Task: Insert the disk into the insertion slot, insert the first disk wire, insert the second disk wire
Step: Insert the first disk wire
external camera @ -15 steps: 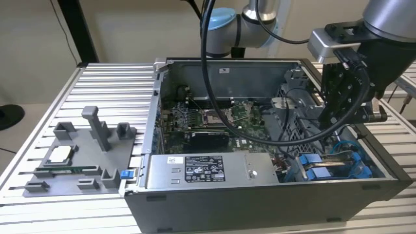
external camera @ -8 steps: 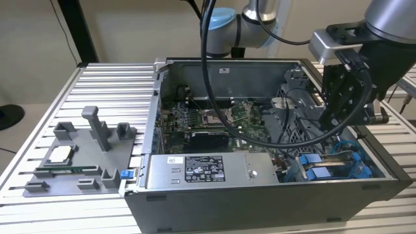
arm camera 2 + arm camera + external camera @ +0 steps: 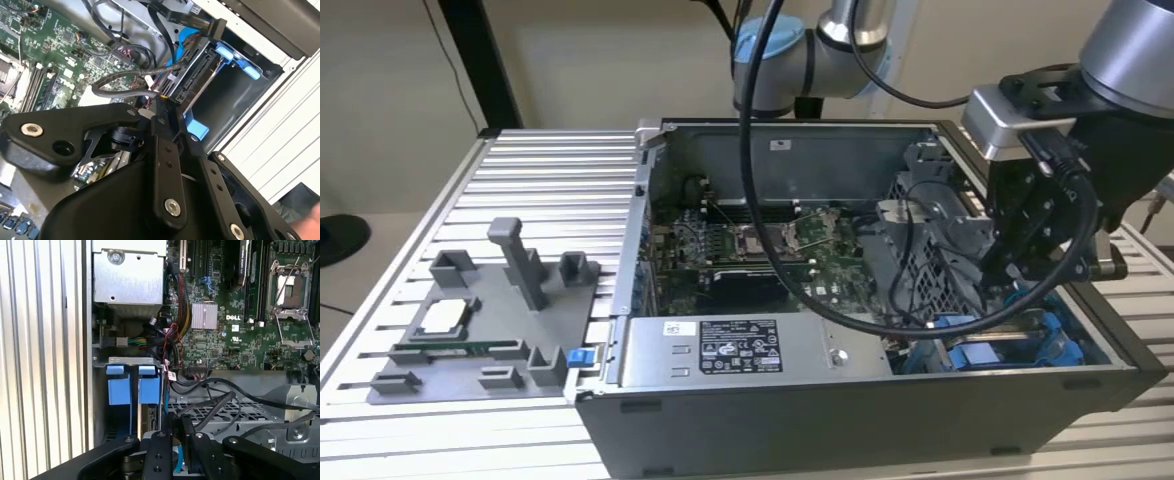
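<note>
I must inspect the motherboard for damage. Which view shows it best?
The first wrist view: the motherboard faces the camera, mostly uncovered. In the exterior view a black cable crosses it; the second wrist view shows a part at a slant.

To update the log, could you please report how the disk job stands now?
Low in the case, claw at the rear of the disk. That disk sits in the insertion slot. Beside the claw, a grey wire looped, seating unclear.
</note>
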`<state>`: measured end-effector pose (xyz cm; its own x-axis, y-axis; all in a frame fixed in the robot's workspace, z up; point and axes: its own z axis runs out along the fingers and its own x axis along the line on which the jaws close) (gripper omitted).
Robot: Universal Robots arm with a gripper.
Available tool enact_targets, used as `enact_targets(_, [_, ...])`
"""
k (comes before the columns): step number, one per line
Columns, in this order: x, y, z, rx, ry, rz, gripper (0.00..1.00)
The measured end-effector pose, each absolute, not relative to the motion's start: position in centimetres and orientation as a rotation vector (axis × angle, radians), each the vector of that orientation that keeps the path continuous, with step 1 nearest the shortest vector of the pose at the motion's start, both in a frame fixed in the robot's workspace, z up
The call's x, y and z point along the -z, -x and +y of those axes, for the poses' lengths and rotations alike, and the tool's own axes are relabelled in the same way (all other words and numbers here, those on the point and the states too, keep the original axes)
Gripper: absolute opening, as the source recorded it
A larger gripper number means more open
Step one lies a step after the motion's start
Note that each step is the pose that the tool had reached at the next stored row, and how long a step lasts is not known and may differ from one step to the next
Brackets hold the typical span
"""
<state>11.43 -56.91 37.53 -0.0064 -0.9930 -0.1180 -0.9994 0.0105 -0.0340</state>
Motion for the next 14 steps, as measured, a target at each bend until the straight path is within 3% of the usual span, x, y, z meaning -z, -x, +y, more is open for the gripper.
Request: enact_targets(14, [-37.26,-11.64,-57.0,-0.09,2.135,2.153,0.0])
